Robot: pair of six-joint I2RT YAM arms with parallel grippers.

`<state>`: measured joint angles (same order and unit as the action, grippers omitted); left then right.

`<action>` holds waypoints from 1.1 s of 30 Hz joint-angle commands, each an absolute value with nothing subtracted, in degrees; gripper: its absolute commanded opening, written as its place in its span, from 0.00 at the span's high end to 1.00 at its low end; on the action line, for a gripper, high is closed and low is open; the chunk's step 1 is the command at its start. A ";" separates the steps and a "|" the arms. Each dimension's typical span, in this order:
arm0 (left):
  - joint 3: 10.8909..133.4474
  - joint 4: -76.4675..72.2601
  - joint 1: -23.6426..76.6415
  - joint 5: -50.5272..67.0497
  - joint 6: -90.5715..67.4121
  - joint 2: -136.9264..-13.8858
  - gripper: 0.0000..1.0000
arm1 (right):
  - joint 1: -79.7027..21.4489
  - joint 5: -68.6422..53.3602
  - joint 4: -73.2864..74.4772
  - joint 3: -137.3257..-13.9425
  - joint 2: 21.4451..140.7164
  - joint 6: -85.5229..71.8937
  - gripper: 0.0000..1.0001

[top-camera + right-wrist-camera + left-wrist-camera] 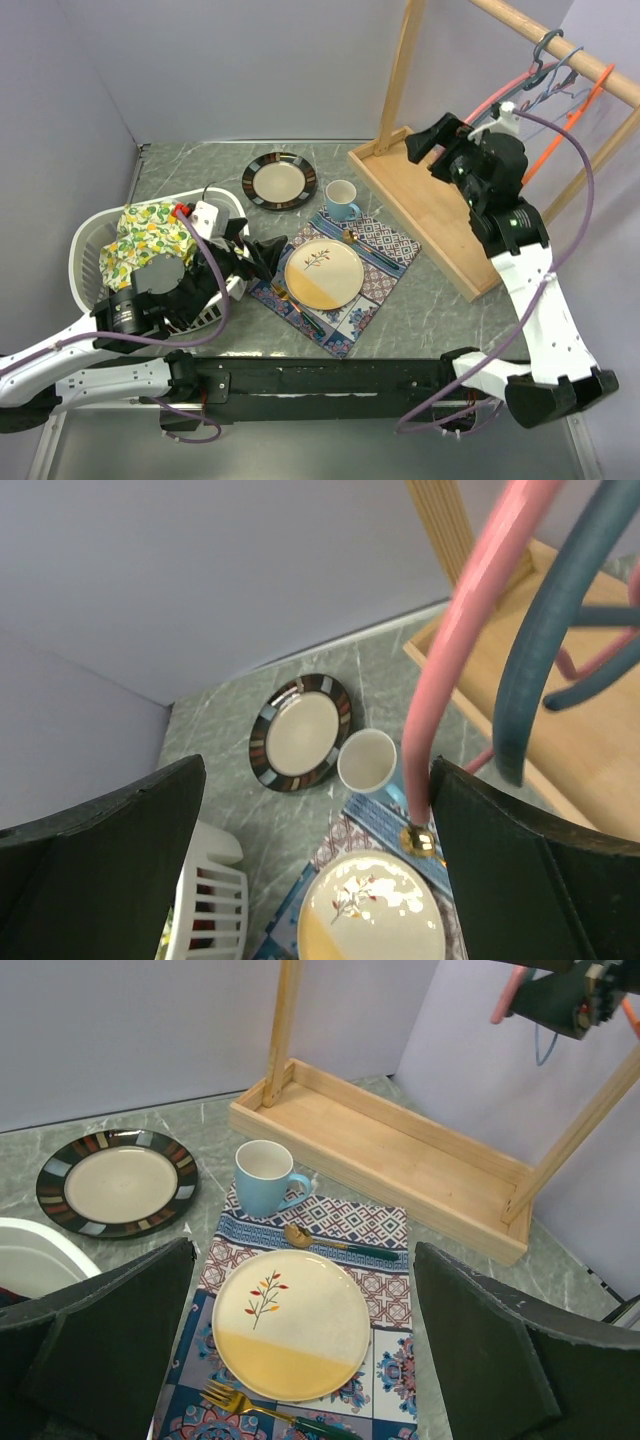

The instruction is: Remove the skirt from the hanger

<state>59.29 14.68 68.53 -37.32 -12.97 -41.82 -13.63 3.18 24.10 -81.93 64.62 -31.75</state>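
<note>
A lemon-print cloth, by the look of it the skirt [150, 235], lies bunched in the white basket [82, 250] at the left of the bench [180, 170], well apart from the rack [430, 210]. No garment shows on any hanger, so the task reads as all but done, though the pictures alone cannot confirm that this cloth is the skirt. The left claw [302, 1260] hovers just beside the basket, its fingers spread wide with nothing between them, facing across the plate [290, 1325] and the patterned mat [385, 1235]. Dark material around it in the top view cannot be told from the arm itself. Across the bench the right claw [318, 770] is raised to the rail [560, 50], its jaws also apart. The bare pink hanger [450, 670] runs down between them without being pinched, with a blue hanger [530, 650] just beside it. That post would serve to steady the hanger on the rail. A cup [342, 198] and a striped plate [279, 181] sit mid-bench, apart from both arms and playing no part in the job.
</note>
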 commanded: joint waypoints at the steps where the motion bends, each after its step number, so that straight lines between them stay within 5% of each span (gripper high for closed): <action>1: 60.91 13.36 68.29 -37.70 -12.22 -40.96 0.03 | -13.97 0.80 17.84 -87.97 67.93 -28.83 0.00; 15: 60.12 12.48 68.29 -38.06 -9.49 -39.73 0.03 | -13.97 6.32 29.52 -104.94 77.88 -30.06 0.00; 33: 57.59 6.79 68.29 -39.64 -17.83 -41.66 0.03 | -14.15 0.18 33.22 -81.40 55.56 -32.87 0.00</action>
<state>59.29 11.42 68.53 -39.77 -13.54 -41.85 -13.65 1.45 32.84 -87.96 60.64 -30.92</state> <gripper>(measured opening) 0.970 0.999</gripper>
